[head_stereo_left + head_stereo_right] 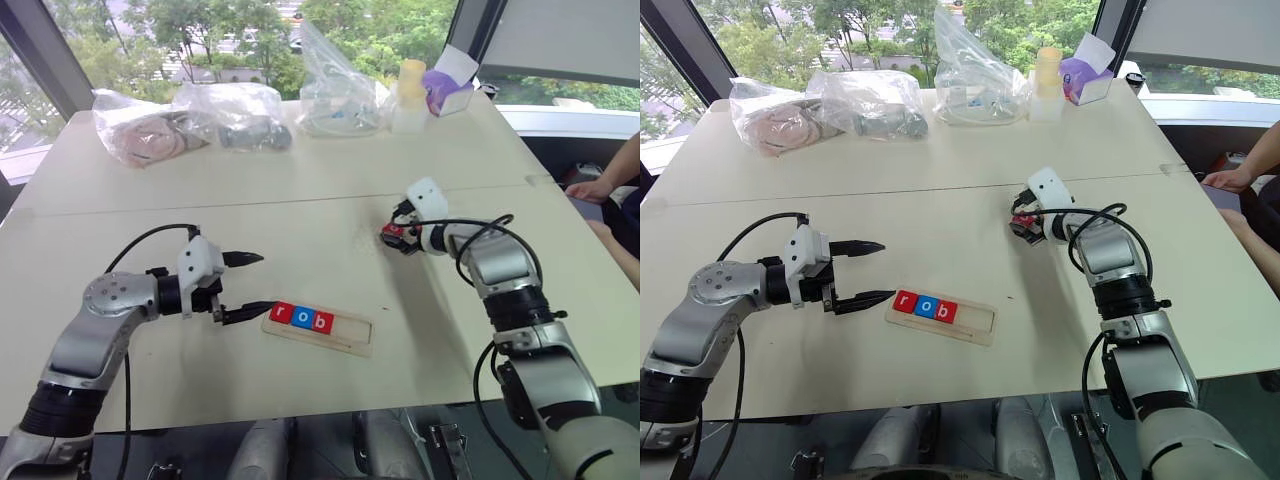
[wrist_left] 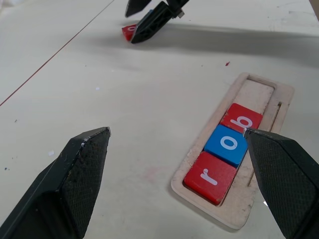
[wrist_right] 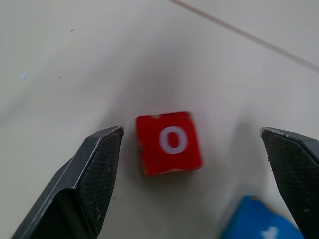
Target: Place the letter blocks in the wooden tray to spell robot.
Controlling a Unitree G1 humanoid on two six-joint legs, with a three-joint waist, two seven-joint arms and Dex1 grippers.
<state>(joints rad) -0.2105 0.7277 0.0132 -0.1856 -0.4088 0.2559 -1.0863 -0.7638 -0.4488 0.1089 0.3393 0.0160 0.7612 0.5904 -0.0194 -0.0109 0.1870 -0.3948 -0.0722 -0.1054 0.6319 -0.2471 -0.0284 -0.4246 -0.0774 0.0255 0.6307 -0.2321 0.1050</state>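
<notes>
While r, o, b sit in the tray (image 1: 355,335), the right gripper (image 3: 192,149), jaws apart, brackets the red o block (image 3: 169,143); the t block (image 3: 261,221) waits beside.

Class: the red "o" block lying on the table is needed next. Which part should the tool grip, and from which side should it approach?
Grip the red o block across two opposite side edges, coming from above. It lies flat on the table, so only its thin edges offer purchase. The open right tool already straddles it. Probably avoid the side nearest the blue block.

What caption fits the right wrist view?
Open right gripper poised over a small red square letter block "o" on the pale table.
</notes>
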